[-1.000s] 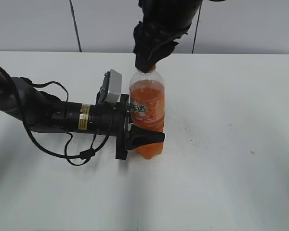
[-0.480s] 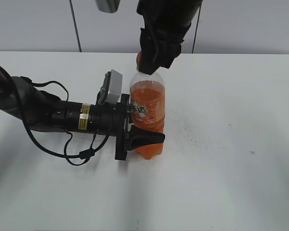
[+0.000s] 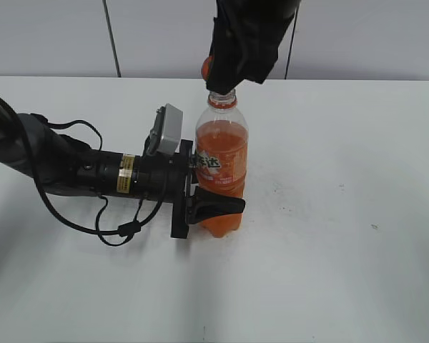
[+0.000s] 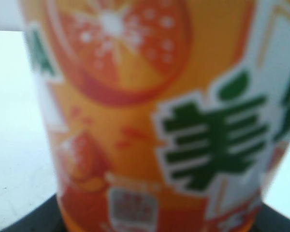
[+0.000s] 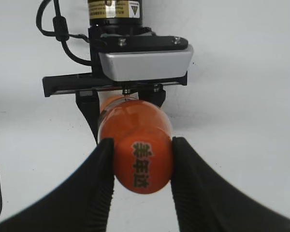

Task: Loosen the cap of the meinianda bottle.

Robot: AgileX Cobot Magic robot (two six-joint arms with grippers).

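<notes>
The meinianda bottle [image 3: 220,161] stands upright on the white table, with orange drink and an orange label. Its label fills the left wrist view [image 4: 150,121]. My left gripper [image 3: 222,199] is shut around its lower body from the left, one black finger [image 3: 218,206] across the front. The bottle's neck [image 3: 222,101] shows bare, with the orange ring. My right gripper [image 3: 219,71] hangs just above it, shut on the orange cap [image 3: 206,68]. In the right wrist view the cap [image 5: 142,162] sits pinched between the two ribbed black fingers [image 5: 99,183], dark characters on its top.
The left arm [image 3: 93,175] lies low across the table's left side with looping black cables [image 3: 118,232]. Its grey wrist camera [image 3: 164,128] stands beside the bottle and shows in the right wrist view [image 5: 145,63]. The white table [image 3: 343,236] stretches to the right and front.
My right gripper has risen with the cap in it. The cap has come away from the bottle's neck, which now shows bare. The left gripper and bottle have stayed put.
</notes>
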